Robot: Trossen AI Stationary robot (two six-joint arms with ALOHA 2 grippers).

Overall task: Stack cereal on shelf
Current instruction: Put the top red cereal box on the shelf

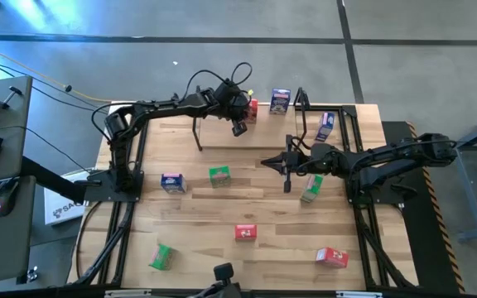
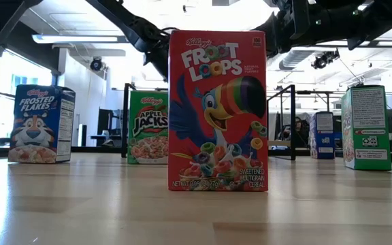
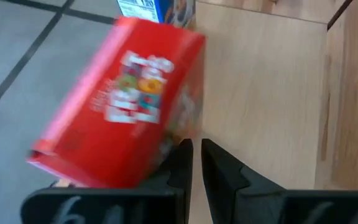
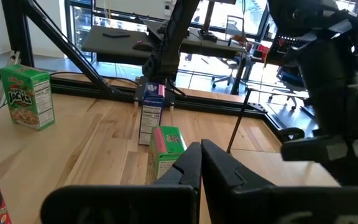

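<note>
Left tool (image 1: 238, 126) is up over the shelf (image 1: 222, 136) at the far side of the worktop (image 1: 197, 211). In the left wrist view its two fingers (image 3: 182, 163) look almost pressed together, with just a thin gap. A red box (image 3: 120, 102) sits tipped right beside them, touching one finger on the outside, not between them. So this tool holds nothing. From above, that red box (image 1: 252, 108) is at the back of the shelf, and a blue and white box (image 1: 280, 100) stands just beside it.

Right tool (image 1: 287, 163) hangs over the middle of the worktop, near the right end of the shelf. Its fingers (image 4: 188, 165) are close together too and hold nothing. A green box (image 1: 311, 188) stands near it.

I think the step now is setting the red box on the shelf. The box leans, so it may need a push to stand straight. The left tool should pull away slowly so it does not knock it over.

Many boxes are not on the shelf yet: a blue one (image 1: 172, 183), a green one (image 1: 219, 175), a red one (image 1: 246, 233), another green (image 1: 161, 257) and another red (image 1: 331, 257). One more blue and white box (image 1: 325, 126) stands by the right frame. Next, a tool must open wide, come down over a box and grip its sides.
</note>
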